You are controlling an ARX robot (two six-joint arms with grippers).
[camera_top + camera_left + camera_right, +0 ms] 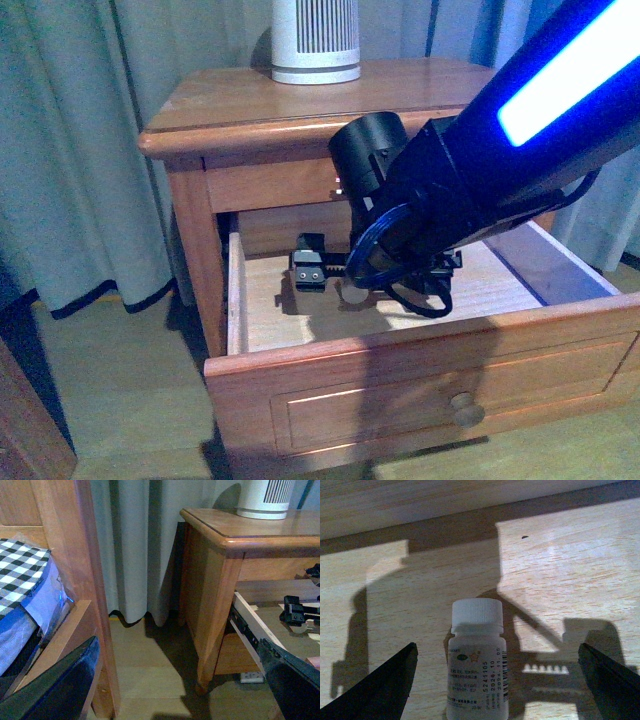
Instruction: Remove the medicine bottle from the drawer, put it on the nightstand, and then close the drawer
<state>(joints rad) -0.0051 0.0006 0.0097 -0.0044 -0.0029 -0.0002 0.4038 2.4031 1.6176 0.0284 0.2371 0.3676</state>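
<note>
The nightstand (300, 105) stands ahead with its drawer (430, 380) pulled out. The medicine bottle (477, 660) lies on the drawer's pale floor, cap pointing away from the wrist camera; it shows in the front view (352, 293) as a small pale shape. My right gripper (496, 647) is down in the drawer, open, one finger on each side of the bottle, neither touching it. In the front view the arm hides most of that gripper (372, 280). My left gripper (179, 645) is open and empty, low over the floor left of the nightstand (240, 530).
A white slatted device (315, 40) stands at the back of the nightstand top. A wooden bed frame (75, 580) with checked bedding is close on the left. Curtains hang behind. A socket strip (250, 676) lies under the nightstand. The drawer knob (466, 408) faces me.
</note>
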